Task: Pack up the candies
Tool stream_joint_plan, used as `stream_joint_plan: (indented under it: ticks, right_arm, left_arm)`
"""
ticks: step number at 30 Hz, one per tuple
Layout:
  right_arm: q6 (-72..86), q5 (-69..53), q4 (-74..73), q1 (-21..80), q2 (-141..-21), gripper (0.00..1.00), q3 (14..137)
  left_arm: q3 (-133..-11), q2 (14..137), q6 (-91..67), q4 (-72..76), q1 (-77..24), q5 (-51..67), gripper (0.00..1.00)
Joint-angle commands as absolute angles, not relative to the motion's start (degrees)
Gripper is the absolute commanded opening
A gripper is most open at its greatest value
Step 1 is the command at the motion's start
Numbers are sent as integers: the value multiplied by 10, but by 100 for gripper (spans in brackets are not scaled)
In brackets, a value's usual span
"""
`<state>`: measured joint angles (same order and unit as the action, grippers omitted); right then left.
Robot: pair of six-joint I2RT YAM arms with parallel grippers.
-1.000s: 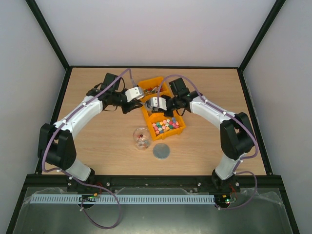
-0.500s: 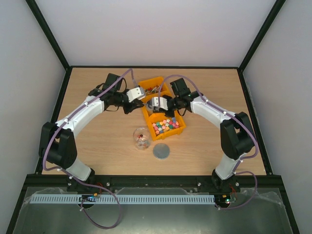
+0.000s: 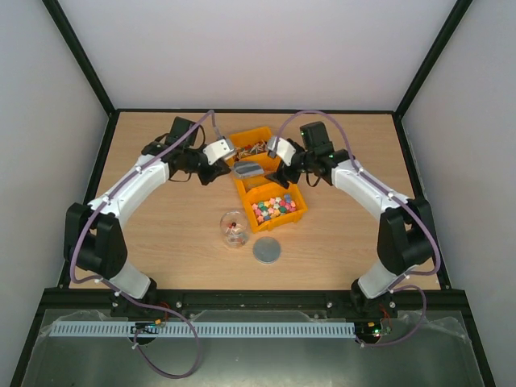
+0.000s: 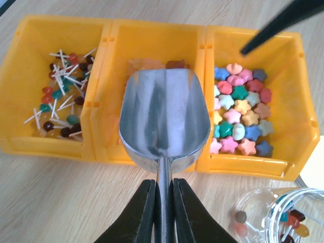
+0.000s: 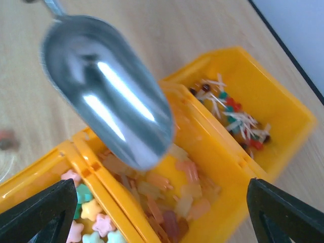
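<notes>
My left gripper (image 4: 163,185) is shut on the thin handle of a silver metal scoop (image 4: 164,121), whose empty bowl hangs over the middle yellow bin. The amber-orange candies (image 5: 172,202) lie in that bin. Red-white-dark candies with white sticks (image 4: 61,96) fill the far bin, and pastel star-shaped candies (image 4: 240,114) fill the near one. My right gripper (image 5: 161,187) is open and holds nothing, its fingers wide apart above the middle bin, just right of the scoop (image 3: 248,169). From above, the left gripper (image 3: 219,151) and right gripper (image 3: 278,151) face each other across the bins.
A clear round jar (image 3: 234,228) with a few candies in it stands on the wooden table in front of the bins. A grey round disc (image 3: 267,250) lies to its right. The three yellow bins (image 3: 297,211) are joined in a row near the table's middle.
My right gripper has opened, let go of the scoop and drawn back to the right. The left gripper has closed on the handle and now holds the scoop alone.
</notes>
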<state>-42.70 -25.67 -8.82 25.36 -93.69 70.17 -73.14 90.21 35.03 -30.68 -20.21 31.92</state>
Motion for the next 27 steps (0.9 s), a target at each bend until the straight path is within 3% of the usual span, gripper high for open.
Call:
stream_joint_plan:
  ticks: [1,7,11,21,27]
  right_arm:
    - [-274,-167,-120,241,-910,93,698]
    - [-202,-101,-163,235,-888,94,643]
    - [-181,-87,-180,234,-886,89,620]
    - [-143,-35,-164,244,-932,59,603]
    - [-135,-8,-150,265,-966,50,612]
  left_arm:
    - [-764,898,343,-352,-200,273,2]
    - [-798,915,363,-399,-200,224,2]
    - [-826,940,380,-422,-208,190,2]
    - [-861,973,383,-443,-248,126,2]
    - [-899,1007,381,-486,-279,90,2]
